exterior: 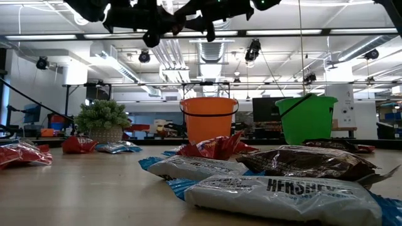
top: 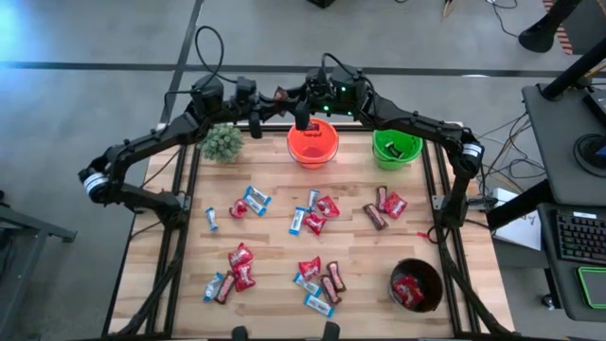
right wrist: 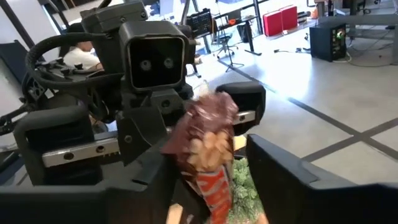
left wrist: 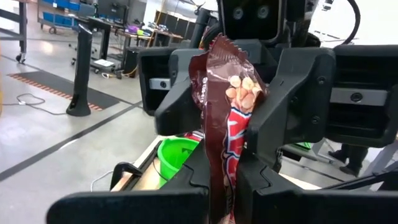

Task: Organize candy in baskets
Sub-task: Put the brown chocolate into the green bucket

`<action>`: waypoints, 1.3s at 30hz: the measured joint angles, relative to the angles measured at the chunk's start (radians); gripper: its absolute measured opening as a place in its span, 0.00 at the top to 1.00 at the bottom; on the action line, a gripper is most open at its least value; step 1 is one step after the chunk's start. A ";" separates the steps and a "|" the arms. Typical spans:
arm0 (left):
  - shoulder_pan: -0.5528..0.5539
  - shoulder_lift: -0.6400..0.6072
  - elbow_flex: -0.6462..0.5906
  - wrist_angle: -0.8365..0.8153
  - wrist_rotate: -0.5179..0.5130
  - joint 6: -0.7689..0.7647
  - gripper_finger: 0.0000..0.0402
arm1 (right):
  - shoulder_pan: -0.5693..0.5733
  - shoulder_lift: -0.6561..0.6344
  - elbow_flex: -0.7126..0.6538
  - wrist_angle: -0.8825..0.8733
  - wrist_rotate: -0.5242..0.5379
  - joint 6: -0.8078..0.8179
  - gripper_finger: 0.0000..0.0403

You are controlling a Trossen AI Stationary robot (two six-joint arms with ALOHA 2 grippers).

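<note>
Both arms meet above the back of the desk, a dark brown, crinkly snack bar wrapper [left wrist: 227,118] pinched between them.

The left tool [left wrist: 231,180] clamps its lower end; the right tool [right wrist: 211,186] closes on it too, beside the round orange basket [top: 312,144]. Light, soft and slippery, it is best gripped mid-body, I judge. Three baskets: orange, bright green [top: 397,149], black [top: 416,286]. Roughly twenty sweets [top: 313,214] lie scattered on the wooden desk [top: 275,246]; an exact count by colour escapes me.

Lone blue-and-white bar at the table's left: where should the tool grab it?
Take the blue-and-white bar across its narrow width at mid-length, coming straight down. It lies flat and slim, bare table along both long sides, red packet apart.
</note>
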 joint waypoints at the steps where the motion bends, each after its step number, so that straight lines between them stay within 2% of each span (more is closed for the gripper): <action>1: 0.000 0.004 0.000 0.000 0.000 0.000 1.00 | 0.000 0.000 0.000 -0.002 0.000 0.000 0.61; 8: -0.003 0.022 0.000 0.003 0.000 -0.001 1.00 | 0.000 -0.002 0.000 -0.055 0.000 -0.009 0.91; 16: -0.005 0.022 -0.001 0.025 0.002 0.002 0.96 | 0.000 -0.013 0.001 -0.065 -0.001 -0.022 0.93; 28: -0.006 -0.003 -0.001 0.030 0.040 0.019 0.68 | -0.006 -0.047 0.000 -0.115 -0.002 -0.048 0.95; 32: -0.006 -0.016 -0.001 0.016 0.049 0.019 0.63 | -0.019 -0.076 0.000 -0.215 0.008 -0.062 0.95; 39: -0.006 -0.028 0.001 -0.017 0.056 0.025 0.63 | -0.036 -0.152 -0.002 -0.527 0.194 -0.167 0.95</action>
